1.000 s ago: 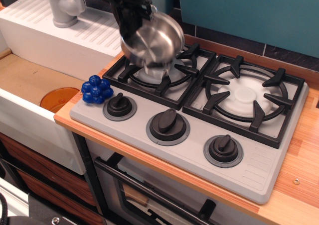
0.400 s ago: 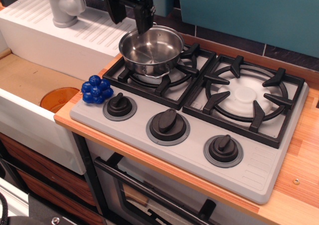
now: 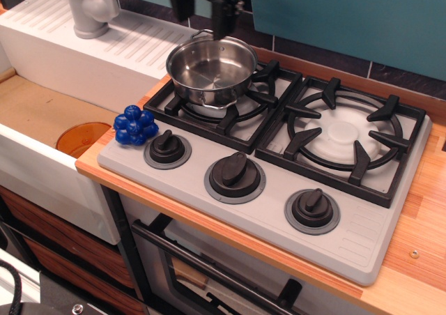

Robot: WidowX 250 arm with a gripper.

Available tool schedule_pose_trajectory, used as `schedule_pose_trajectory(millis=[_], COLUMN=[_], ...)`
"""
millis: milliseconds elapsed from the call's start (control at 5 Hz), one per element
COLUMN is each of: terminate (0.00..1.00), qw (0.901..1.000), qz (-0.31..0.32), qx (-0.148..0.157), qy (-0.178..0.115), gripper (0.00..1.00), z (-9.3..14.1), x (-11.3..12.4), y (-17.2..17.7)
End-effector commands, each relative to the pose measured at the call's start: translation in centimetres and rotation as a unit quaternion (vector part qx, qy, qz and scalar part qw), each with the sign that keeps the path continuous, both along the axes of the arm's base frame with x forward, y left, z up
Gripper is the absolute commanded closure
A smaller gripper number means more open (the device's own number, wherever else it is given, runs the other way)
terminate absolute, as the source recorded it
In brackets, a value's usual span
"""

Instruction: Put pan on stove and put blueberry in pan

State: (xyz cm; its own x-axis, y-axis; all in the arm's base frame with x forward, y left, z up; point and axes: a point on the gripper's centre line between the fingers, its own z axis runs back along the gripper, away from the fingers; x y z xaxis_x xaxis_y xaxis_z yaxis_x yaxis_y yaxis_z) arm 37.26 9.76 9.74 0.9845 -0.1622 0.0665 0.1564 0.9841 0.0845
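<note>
Fingers of the black robot gripper hang spread apart and empty above the far rim of the small shiny stainless-steel pan, higher and further right than a moment ago. That pan sits upright on the left black grate of the grey two-burner stove, where a second ago it was tilted in the grip. A cluster of glossy dark-blue blueberry balls stays at the stove's left front corner, beside the left black knob.

A teal wall backs the wooden counter; a white sink and grey tap sit left.
</note>
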Motion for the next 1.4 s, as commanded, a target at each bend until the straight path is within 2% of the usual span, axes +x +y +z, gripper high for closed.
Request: schedule_pose_trajectory(millis=[0, 200, 400, 600, 800, 1000, 1200], terminate=[0.0, 0.0, 0.0, 0.0, 0.0, 0.0, 0.0], qw=[0.9986, 0.9986, 0.9968, 0.9949, 0.9928, 0.9881, 0.9852], qz=[0.004, 0.004, 0.016, 0.013, 0.024, 0.044, 0.049], qx=[0.014, 0.014, 0.021, 0.04, 0.042, 0.055, 0.062], qy=[-0.051, -0.051, -0.075, -0.092, -0.11, -0.137, -0.152], gripper=[0.0, 0.0, 0.0, 0.0, 0.0, 0.0, 0.0], z=[3.7, 3.7, 4.6, 5.0, 4.2, 2.3, 0.9], x=[0.8, 0.8, -2.0, -4.2, -6.4, -8.3, -9.4], y=[0.3, 0.3, 1.7, 2.2, 2.2, 1.9, 1.5])
